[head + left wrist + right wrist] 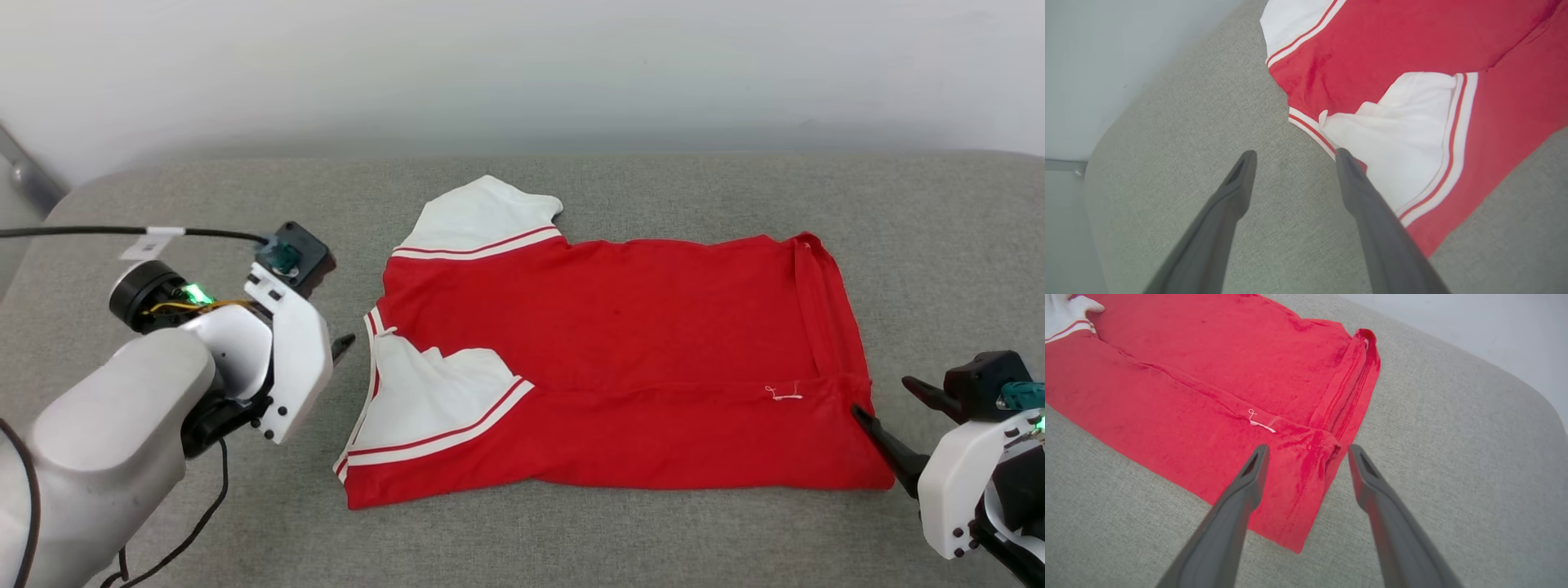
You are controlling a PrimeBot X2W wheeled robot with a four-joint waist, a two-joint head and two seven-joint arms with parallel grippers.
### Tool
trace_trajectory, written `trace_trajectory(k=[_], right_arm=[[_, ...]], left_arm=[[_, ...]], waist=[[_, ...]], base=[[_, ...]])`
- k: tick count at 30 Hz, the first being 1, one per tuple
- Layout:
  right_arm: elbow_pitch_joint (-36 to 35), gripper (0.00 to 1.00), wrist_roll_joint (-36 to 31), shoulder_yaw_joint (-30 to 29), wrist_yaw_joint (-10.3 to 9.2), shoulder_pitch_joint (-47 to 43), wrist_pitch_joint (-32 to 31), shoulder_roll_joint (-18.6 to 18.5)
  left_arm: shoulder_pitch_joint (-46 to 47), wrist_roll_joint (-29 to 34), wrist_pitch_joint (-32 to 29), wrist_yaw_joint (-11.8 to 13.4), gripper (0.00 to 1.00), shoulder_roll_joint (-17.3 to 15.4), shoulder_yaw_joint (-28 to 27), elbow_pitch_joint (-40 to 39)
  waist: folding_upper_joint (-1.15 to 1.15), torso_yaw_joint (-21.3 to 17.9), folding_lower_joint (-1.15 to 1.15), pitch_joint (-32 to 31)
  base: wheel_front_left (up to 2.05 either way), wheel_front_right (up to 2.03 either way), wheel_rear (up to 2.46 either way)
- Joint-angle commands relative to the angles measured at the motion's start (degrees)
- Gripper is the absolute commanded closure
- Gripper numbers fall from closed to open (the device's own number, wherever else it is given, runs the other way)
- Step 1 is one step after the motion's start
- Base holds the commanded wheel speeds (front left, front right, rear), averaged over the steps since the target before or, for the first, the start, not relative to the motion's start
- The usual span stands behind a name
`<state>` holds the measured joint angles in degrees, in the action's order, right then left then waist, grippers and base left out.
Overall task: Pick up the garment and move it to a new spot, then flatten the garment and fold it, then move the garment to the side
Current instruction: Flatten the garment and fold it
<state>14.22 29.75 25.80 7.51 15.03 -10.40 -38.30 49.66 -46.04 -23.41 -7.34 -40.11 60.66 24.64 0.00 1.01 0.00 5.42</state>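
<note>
The garment (620, 359) is a red jersey with white sleeves and striped trim, lying flat on the grey cushion (653, 531). Its near long edge is folded over the body, with one sleeve on top. My left gripper (339, 347) is open just left of the collar end. In the left wrist view my left gripper (1294, 154) has one finger over the striped trim of the garment (1392, 61) and holds nothing. My right gripper (883, 398) stands open at the hem corner. My right gripper (1308, 448) straddles that corner of the garment (1208, 375) in the right wrist view, empty.
The grey cushion (1453, 457) runs wide on all sides of the garment, and its rounded back edge meets a pale wall (522, 73). A black cable (98, 232) runs from my left wrist off to the left. The cushion's left corner (1098, 163) drops away.
</note>
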Motion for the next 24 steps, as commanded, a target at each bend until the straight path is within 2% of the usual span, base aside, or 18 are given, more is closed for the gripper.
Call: trace_trajectory(k=[1, 6, 15, 24], right_arm=[[-0.34, 0.0, -0.08, -0.34, -0.05, -0.45, 0.0, 0.35], [-1.0, 0.0, -0.89, -0.79, -0.05, -0.73, -0.53, 1.19], [-1.85, 0.0, -1.64, 0.16, -0.05, 1.15, -1.14, 2.38], [-1.07, 0.0, -2.05, 1.66, -0.05, 2.99, -1.13, 3.71]], left_arm=[[-0.09, -0.66, -1.1, 0.01, 0.0, -0.06, 0.48, -0.39], [1.06, -6.3, -13.34, 0.0, 0.0, -0.4, 2.68, -3.54], [0.86, -12.31, -28.57, 0.09, 0.0, 0.45, 6.42, -3.59], [-1.66, -12.7, -31.47, 0.09, 0.0, 1.58, 9.01, 0.61]], waist=[[0.0, 0.03, 0.0, -0.08], [0.0, -0.48, 0.0, -0.23], [0.0, -2.79, 0.0, 1.84], [0.0, -5.19, 0.0, 4.87]], base=[[0.0, 0.0, 0.0], [0.0, 0.0, 0.0], [0.0, 0.0, 0.0], [0.0, 0.0, 0.0]])
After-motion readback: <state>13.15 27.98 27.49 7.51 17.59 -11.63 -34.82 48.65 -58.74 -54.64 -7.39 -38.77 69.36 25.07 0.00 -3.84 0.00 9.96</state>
